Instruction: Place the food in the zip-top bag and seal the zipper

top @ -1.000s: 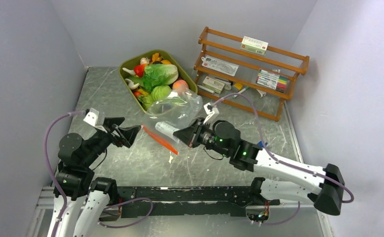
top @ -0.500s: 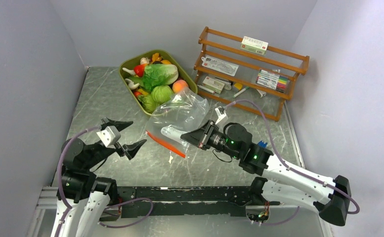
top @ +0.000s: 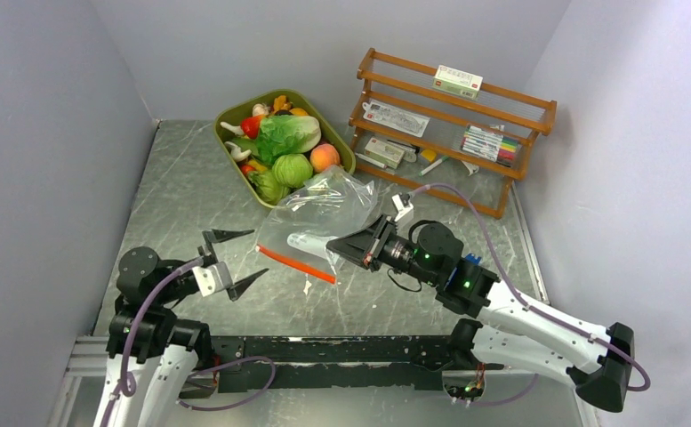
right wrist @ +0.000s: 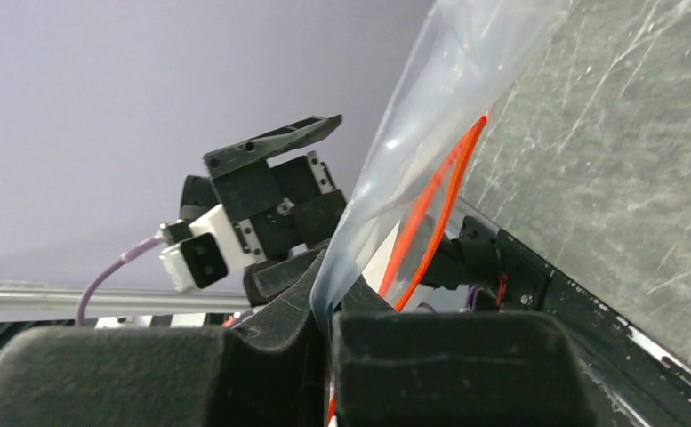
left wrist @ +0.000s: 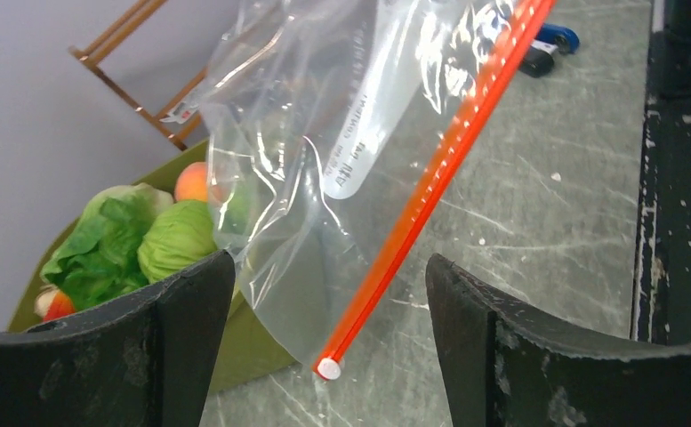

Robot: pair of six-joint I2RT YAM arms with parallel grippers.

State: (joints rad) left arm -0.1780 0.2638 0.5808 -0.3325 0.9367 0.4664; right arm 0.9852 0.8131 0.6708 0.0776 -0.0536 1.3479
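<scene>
Scratched grey surface (top: 190, 178): right jaws pinch the clear bag (top: 324, 206), its white label (left wrist: 359, 156) unreadable; left jaws gape wide.

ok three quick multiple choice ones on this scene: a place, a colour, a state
1. Where is the food? A in the green tub B on a plate C in a drawer
2. What colour is the zipper? A blue B orange-red C white
3. The right pincer is: A open and empty B shut on a spoon C shut on the zip-top bag
Answers: 1 A, the food fills the tub. 2 B, the zipper shows orange-red. 3 C, its jaws pinch the bag.
</scene>
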